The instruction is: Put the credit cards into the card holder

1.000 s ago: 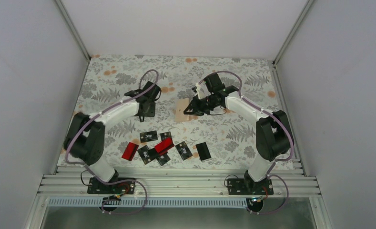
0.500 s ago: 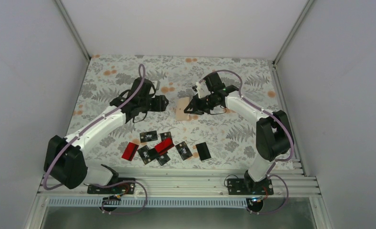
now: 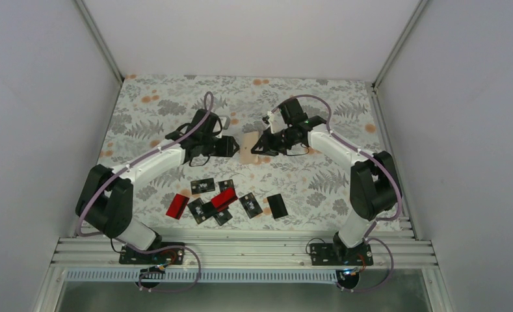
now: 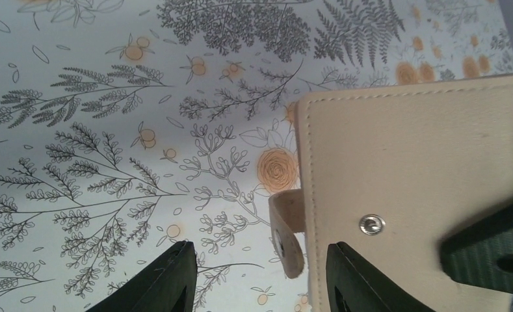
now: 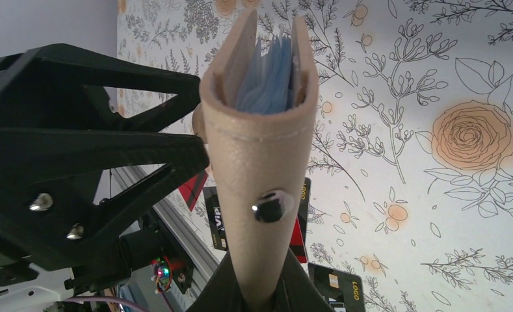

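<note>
Mid-table toward the far side, the right gripper (image 3: 261, 144) was clamped on the card holder (image 3: 248, 147), holding it up off the table (image 3: 149, 104). The holder was only slightly parted. Its blue pockets (image 5: 270, 78) showed in the right wrist view, with no card visible in them. Just left of it sat the left gripper (image 3: 231, 146), fingers apart and gripping nothing, with the snap tab (image 4: 286, 234) between them. Nearer the arms, the credit cards (image 3: 224, 198) lay in a loose cluster on the table, some overlapping, well apart from the holder. My read: zero cards loaded. The holder needed opening first, then each card picked and slotted, so nearly all the work remained.
</note>
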You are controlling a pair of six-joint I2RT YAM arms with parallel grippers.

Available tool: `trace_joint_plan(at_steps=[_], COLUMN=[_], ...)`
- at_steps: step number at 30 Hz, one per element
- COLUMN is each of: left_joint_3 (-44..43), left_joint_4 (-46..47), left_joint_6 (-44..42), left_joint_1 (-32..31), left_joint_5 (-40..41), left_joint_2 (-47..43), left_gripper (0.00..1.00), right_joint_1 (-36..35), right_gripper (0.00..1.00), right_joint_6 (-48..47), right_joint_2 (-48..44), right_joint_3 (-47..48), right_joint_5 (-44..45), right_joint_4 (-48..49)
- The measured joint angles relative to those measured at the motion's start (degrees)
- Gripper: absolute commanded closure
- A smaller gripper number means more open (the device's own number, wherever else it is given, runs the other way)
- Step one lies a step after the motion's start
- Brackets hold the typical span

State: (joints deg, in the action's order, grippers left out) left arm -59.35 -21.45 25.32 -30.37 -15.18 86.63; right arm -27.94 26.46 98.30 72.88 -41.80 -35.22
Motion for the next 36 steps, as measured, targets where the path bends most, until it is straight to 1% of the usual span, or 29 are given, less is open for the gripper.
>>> trace_joint_plan(at_steps=[5, 10, 14, 19, 23, 26, 27, 36], left_joint_3=[0.02, 0.00, 0.02, 0.00, 0.00, 0.00, 0.02, 0.33], left_joint_4=[0.55, 2.86, 4.02, 4.22, 4.26, 4.42, 4.68, 6.64], left_joint_6=[0.17, 0.44, 0.61, 0.70, 0.68, 0.83, 0.70, 0.63], left_joint_1=[-0.13, -0.24, -0.24, -0.26, -0.28, -0.28, -0.28, -0.46], left_joint_5=[-0.11, -0.57, -0.59, -0.92, -1.16, -1.66, -1.99, -2.91], left_joint_2=[1.46, 1.60, 2.67, 4.31, 4.46, 4.46, 4.46, 4.44], left_gripper=[0.54, 0.61, 0.69, 0.70, 0.80, 0.95, 0.97, 0.98], right_joint_1=[0.00, 0.00, 0.00, 0.00, 0.00, 0.00, 0.00, 0.00], right_gripper=[0.96, 0.96, 0.96, 0.96, 0.96, 0.96, 0.96, 0.96], right_joint_6=[-0.02, -0.09, -0.13, -0.17, -0.17, -0.17, -0.17, -0.24], right_joint_2=[-0.02, -0.02, -0.02, -0.02, -0.02, -0.02, -0.02, -0.37], right_joint_3=[0.00, 0.00, 0.00, 0.00, 0.00, 0.00, 0.00, -1.68], right_joint_5=[-0.11, -0.20, -0.22, -0.20, -0.20, -0.20, -0.22, -0.11], right_joint_4=[0.00, 0.00, -0.02, -0.02, -0.02, -0.02, -0.02, 1.66])
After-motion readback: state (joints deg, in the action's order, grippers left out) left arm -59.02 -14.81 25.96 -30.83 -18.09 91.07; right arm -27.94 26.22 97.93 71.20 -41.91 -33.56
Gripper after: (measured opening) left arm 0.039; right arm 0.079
